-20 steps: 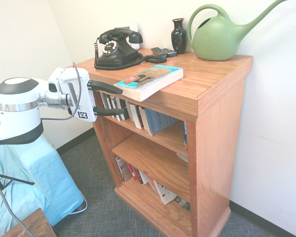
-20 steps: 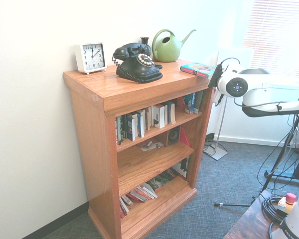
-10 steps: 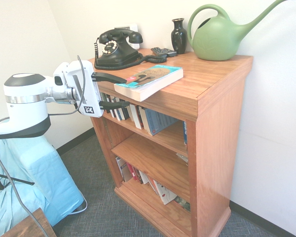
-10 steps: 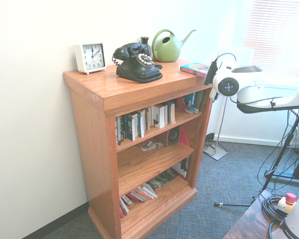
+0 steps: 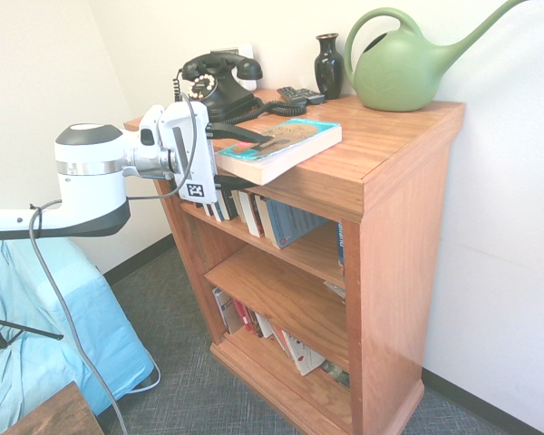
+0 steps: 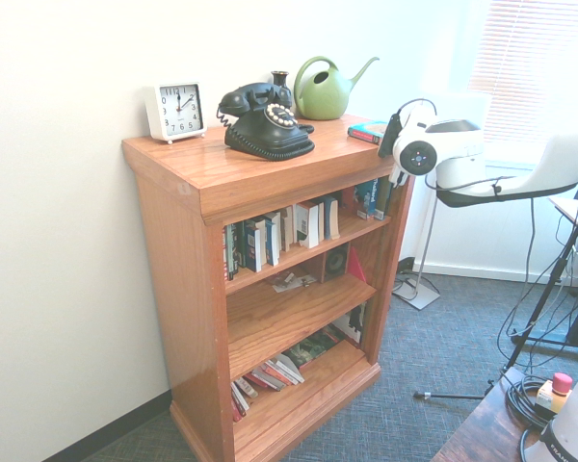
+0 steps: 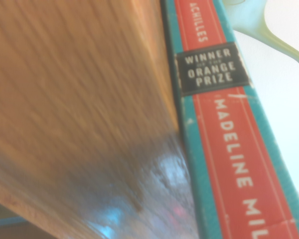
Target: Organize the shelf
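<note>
Well, that wooden bookcase [image 5: 394, 272] stands against the wall, right in front of the claw [image 5: 254, 161], which gapes wide at its top front edge, one finger above the teal-covered book [image 5: 281, 149], one below.

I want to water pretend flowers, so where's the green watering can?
In the first exterior view, the green watering can stands atop the wooden bookcase, at the picture's upper right, just right of the black vase.

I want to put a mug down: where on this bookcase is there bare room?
Bare: the top's front between clock and phone, and the middle tier's front. Crowded: the back, from phone to watering can.
</note>
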You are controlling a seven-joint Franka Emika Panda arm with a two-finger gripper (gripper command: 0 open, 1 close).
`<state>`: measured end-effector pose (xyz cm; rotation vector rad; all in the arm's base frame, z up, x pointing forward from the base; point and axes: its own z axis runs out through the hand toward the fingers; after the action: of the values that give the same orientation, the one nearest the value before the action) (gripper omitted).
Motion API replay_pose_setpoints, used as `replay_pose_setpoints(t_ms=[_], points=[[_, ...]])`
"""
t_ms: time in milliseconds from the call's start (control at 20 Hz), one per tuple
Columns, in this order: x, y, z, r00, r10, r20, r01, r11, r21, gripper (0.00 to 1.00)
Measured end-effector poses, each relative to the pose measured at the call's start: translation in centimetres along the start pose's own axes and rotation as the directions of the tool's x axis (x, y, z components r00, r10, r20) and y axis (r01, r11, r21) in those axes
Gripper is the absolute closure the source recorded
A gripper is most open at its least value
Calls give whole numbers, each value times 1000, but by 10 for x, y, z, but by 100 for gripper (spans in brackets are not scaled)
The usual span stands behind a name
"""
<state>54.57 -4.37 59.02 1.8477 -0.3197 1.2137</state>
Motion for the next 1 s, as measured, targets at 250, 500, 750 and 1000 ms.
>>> replay_pose_setpoints(t_ms=[250,500,750,1000], points=[[5,-3,4,1000,3,-3,-3,1000,-1,100],[5,-2,5,1000,5,-3,-5,1000,-2,100],[5,-1,7,1000,6,-1,-6,1000,-3,100],[5,-1,8,1000,6,-1,-6,1000,-3,100]])
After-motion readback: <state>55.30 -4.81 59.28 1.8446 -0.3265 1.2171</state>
